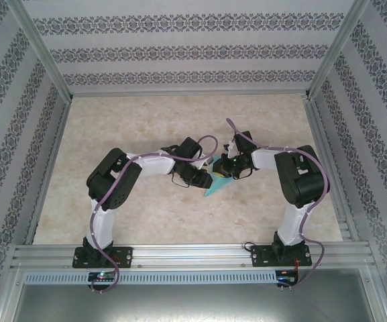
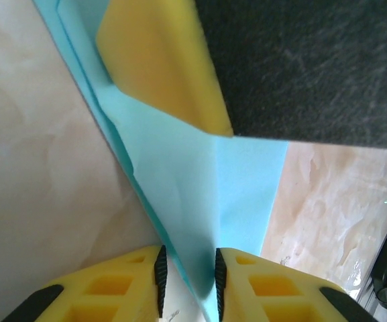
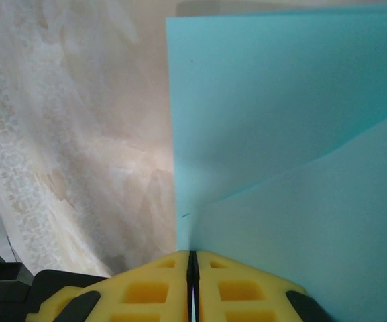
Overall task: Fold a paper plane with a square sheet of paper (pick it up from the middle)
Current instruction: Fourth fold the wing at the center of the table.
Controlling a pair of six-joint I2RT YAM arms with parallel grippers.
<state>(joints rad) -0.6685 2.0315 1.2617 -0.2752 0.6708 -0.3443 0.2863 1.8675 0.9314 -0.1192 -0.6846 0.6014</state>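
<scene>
Item under inspection: the sheet of paper (image 1: 214,182), light turquoise and partly folded. It is located over the middle of the table (image 1: 146,121), slightly right of the table's centre line, with a gripper head on either side of it. From overhead it reads as a pointed sliver with its tip directed toward the table's near edge. Whether that tip rests on the table cannot be told. Right gripper (image 3: 192,268): clenched. In its wrist view the yellow fingers (image 3: 146,292) meet with no gap and the paper emerges from the seam between them, so it is grasping the sheet. A crease runs up and to the right across the paper from that seam. Left gripper (image 2: 190,285): released. Its black pads (image 2: 160,272) stand apart, and the narrow end of the folded sheet passes between them. Bare table shows between one pad and the paper, so nothing is pinched there. In that same view a yellow finger of the right gripper lies flat against the upper part of the sheet, and layered folded edges run along the sheet's side. Both arms converge above the table's middle.
</scene>
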